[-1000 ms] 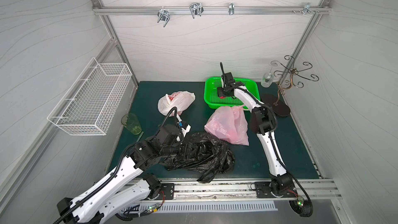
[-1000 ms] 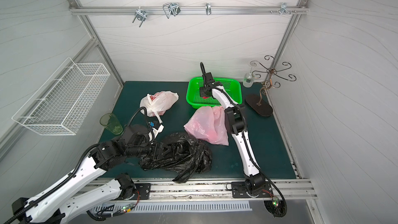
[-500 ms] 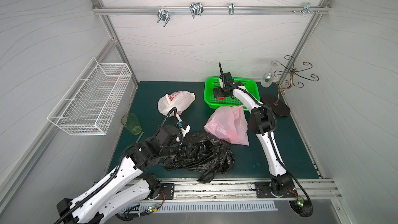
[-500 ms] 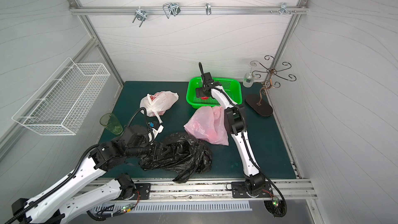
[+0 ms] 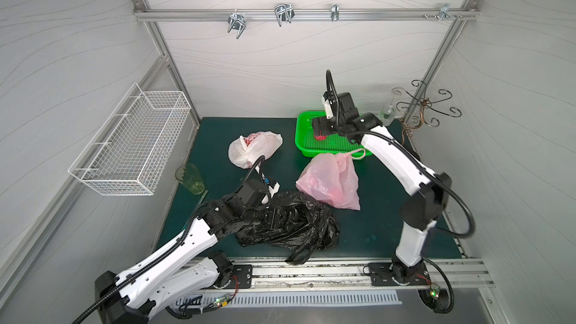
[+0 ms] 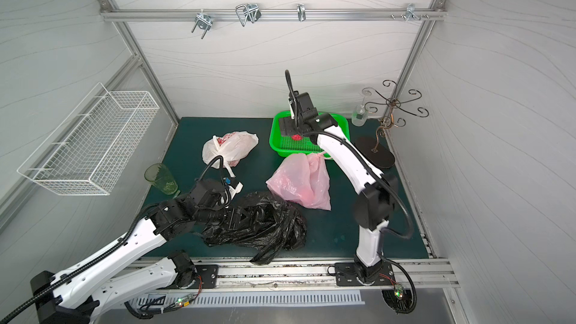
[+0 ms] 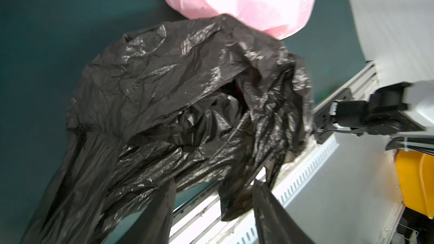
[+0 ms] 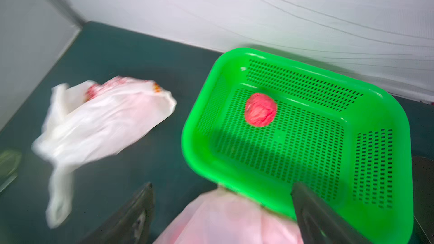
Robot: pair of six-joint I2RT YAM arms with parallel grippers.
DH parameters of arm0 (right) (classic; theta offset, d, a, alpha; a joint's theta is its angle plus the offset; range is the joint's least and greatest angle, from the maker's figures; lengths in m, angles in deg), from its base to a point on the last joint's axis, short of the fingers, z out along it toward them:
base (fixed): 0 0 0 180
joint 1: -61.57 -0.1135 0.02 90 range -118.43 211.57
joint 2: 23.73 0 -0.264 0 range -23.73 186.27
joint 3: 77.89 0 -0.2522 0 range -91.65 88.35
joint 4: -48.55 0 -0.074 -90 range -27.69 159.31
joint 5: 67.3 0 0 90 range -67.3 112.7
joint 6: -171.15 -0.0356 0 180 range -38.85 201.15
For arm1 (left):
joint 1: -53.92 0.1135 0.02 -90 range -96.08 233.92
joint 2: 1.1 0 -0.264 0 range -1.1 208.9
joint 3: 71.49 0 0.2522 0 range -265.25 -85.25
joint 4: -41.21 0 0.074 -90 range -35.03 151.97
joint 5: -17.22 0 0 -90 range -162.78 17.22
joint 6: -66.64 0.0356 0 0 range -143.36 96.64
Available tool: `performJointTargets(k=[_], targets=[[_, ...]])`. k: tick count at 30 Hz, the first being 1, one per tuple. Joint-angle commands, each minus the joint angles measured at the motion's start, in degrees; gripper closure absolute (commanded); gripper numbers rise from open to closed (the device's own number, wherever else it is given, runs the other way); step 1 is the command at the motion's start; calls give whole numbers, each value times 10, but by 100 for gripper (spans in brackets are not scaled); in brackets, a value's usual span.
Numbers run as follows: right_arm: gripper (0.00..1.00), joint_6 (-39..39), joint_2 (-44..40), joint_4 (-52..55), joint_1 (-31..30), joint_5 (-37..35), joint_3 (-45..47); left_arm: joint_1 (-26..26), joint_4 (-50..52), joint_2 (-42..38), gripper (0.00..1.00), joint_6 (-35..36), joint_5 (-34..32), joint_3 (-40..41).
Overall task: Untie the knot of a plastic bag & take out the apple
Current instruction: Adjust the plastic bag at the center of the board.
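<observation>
**Apple out of the bag and laid in the basket**

The apple is seen lying free on the perforated floor of the green basket, at the back of the bench. Nothing touches it. The right hand is held above the basket's near edge with its fingers spread wide and nothing between them.

The black bag lies crumpled at the front of the bench, its mouth gaping and its knot apparently undone. The left hand is held above it with its fingers apart. No film is seen pinched between them, though whether any is caught on a finger cannot be told. A pink bag and a white bag lie between the two and appear tied.

The placing step is judged complete. What is called for next is a clean withdrawal of the right arm, up and clear of the basket rim.

Against the frame of a second ago, the right hand is found well raised and shifted. The left arm has moved a little, and all three bags are unchanged.
</observation>
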Motion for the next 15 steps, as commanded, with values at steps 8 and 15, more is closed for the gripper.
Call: performJointTargets(k=[8, 15], targets=[[91, -124, -270, 111, -178, 49, 308, -2, -150, 20, 46, -65, 95, 34], [100, -185, -392, 127, -219, 58, 431, -23, -238, 37, 46, -119, 146, 44]])
